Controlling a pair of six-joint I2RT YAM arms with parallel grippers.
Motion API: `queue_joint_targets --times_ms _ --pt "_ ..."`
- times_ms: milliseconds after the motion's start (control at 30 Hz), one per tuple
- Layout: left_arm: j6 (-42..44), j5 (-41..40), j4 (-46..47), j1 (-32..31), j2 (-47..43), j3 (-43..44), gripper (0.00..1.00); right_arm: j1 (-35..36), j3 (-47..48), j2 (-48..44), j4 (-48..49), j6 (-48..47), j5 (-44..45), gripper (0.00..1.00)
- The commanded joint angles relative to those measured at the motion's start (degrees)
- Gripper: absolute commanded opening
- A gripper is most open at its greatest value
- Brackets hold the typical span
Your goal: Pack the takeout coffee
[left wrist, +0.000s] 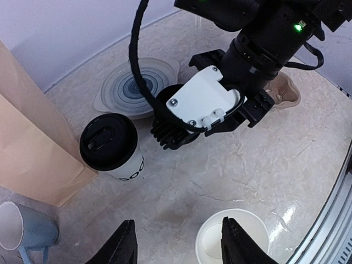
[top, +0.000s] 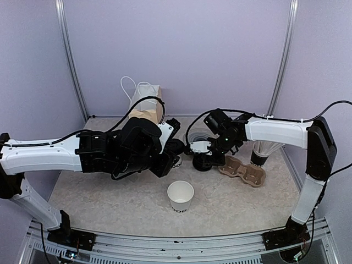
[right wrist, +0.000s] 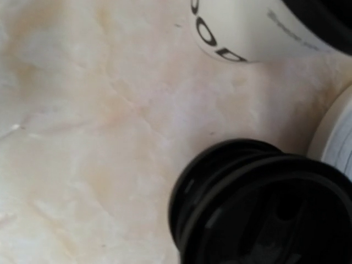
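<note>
Top view: the left arm hides most of the takeout coffee [top: 176,163], and an open cup [top: 180,195] stands nearer the front edge.

Left wrist view: the lidded coffee stands upright just beside the paper bag [left wrist: 33,154]. The left claw [left wrist: 179,242] is released and empty. The right claw [left wrist: 212,124] hangs over a black lid; I cannot tell its grip.

Right wrist view: that lid [right wrist: 264,203] fills the corner, with bare worktop [right wrist: 82,137] to its left.

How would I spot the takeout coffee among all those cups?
Find the brown paper bag at the back of the table. The cup standing right beside it is the one. Unlike the open white cup nearer the front, it wears a black lid.
</note>
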Motion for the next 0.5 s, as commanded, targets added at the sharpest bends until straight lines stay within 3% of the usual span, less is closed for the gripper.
queue_joint_targets --times_ms 0,267,467 --pt "-1.6 0.0 2.8 0.9 -2.9 -1.6 0.51 0.0 0.7 1.8 1.1 -1.1 2.0 0.34" --pt "-1.2 0.0 2.9 2.0 -3.0 -2.5 0.52 0.2 1.6 4.0 0.3 -1.0 2.7 0.32" --pt "-1.4 0.0 3.3 2.6 -3.4 -3.4 0.52 0.2 3.0 4.9 0.4 -0.2 4.2 0.19"
